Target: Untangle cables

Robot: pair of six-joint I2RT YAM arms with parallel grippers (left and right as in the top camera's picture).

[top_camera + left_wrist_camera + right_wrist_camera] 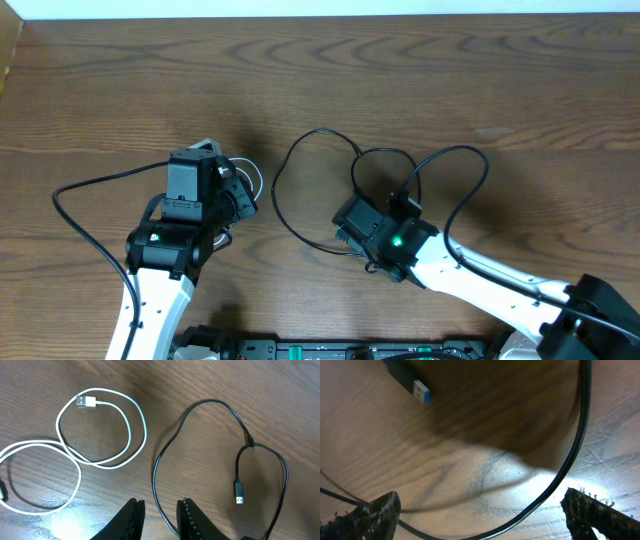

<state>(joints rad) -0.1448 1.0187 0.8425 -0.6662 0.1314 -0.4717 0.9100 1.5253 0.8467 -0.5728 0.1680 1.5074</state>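
Observation:
The white cable (102,435) lies in two loops on the wooden table, its silver plug (86,401) at the upper left; in the overhead view the white cable (250,173) peeks out beside my left gripper (240,197). The black cable (167,450) forms a separate large loop to the right, ending in a plug (239,495). My left gripper (161,520) is narrowly open, and the black strand runs on the table between its fingers, close to the right one. My right gripper (485,520) is wide open low over the black cable (570,460), near a blue-tongued plug (417,387).
The thicker black wire (85,190) of the left arm curves out over the table at the left. Another arm wire (478,158) arcs behind the right gripper (347,222). The table's far edge (320,18) meets a white strip.

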